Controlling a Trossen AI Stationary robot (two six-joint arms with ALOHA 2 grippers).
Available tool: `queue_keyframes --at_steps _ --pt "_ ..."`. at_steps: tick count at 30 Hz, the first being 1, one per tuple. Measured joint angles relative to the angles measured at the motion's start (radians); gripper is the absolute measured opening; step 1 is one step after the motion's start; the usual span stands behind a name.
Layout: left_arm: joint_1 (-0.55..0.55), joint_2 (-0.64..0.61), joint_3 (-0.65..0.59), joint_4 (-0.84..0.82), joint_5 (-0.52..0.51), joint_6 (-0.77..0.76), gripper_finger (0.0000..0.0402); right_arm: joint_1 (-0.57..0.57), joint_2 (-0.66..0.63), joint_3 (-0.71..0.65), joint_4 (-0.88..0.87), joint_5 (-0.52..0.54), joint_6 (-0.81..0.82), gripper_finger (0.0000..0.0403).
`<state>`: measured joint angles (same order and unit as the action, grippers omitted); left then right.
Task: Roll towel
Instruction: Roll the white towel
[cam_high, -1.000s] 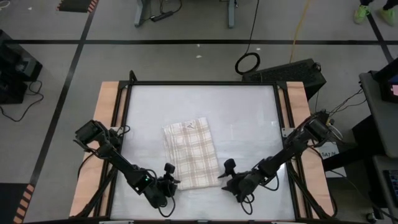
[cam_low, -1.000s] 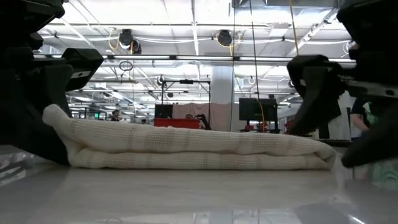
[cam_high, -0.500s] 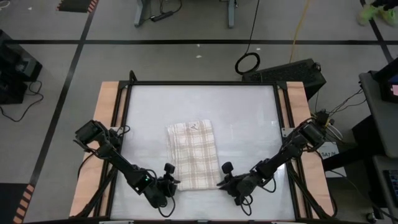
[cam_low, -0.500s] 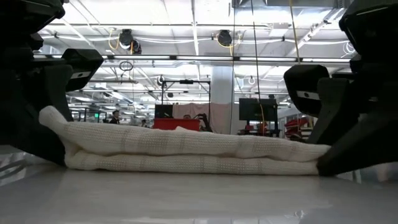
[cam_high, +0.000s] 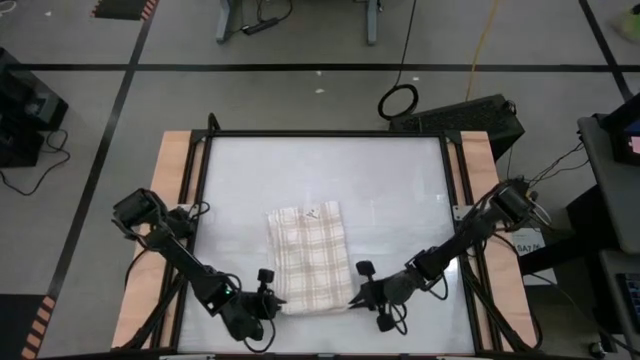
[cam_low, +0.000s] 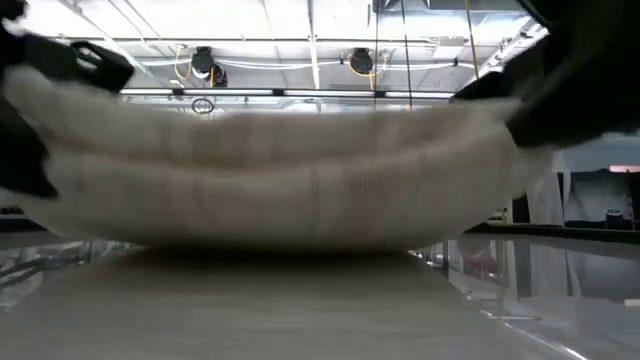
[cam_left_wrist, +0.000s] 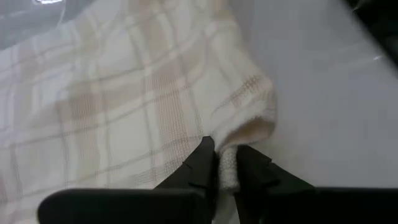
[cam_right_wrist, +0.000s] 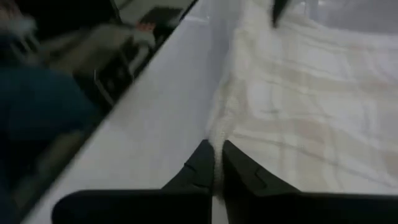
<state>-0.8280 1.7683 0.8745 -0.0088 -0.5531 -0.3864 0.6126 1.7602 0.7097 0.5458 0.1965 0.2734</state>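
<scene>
The towel (cam_high: 311, 257) lies folded near the front of the white surface (cam_high: 400, 190), its front edge lifted. The left tool (cam_left_wrist: 225, 169) is pinched shut on one front corner, the right tool (cam_right_wrist: 216, 163) clamped on the other. The grips are thin — only an edge of cloth sits in each, so a corner could slip free. Uneven pulling would likely skew the roll.
</scene>
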Motion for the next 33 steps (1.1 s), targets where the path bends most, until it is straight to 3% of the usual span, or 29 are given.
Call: queue_keyframes --at_steps 6,16,24,33 --pt "-0.029 -0.061 0.000 -0.001 -0.017 -0.084 0.0044 -0.070 -0.014 0.001 0.012 -0.096 0.243 0.0007" --pt "-0.077 -0.134 -0.035 -0.050 -0.041 -0.179 0.0012 -0.122 -0.014 0.001 0.179 -0.249 0.357 0.0008" --pt "-0.173 -0.234 -0.134 0.041 -0.294 -0.204 0.0014 -0.156 -0.015 0.001 0.282 -0.254 0.435 0.0008" --pt "-0.184 -0.279 -0.306 0.057 -0.321 -0.582 0.0014 -0.225 -0.015 0.001 0.251 -0.231 0.477 0.0008"
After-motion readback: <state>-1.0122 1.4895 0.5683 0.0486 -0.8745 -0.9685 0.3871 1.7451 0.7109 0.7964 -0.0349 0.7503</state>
